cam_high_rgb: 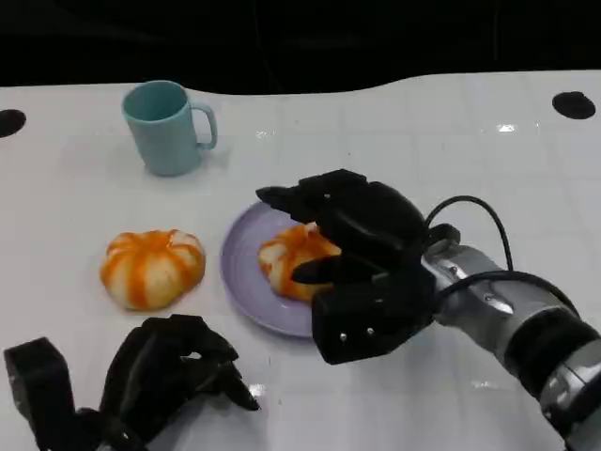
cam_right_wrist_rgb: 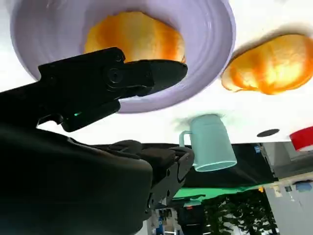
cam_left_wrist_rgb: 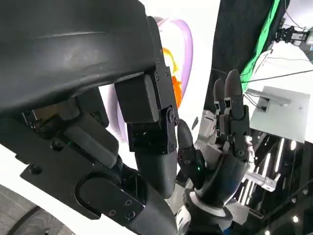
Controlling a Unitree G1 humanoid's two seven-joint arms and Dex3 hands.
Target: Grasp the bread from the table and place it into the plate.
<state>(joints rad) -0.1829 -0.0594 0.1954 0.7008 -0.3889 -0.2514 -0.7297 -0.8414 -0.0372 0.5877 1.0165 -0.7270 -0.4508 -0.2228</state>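
Left robot hand idle; bread on plate.

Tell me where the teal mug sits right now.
In the head view the teal mug stands upright at the table's far left, beyond the bread lying off the plate, handle toward the robot's right.

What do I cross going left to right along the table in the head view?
Left hand at the near edge, teal mug farther back, orange bread on the table, purple plate, bread on the plate, right hand over it.
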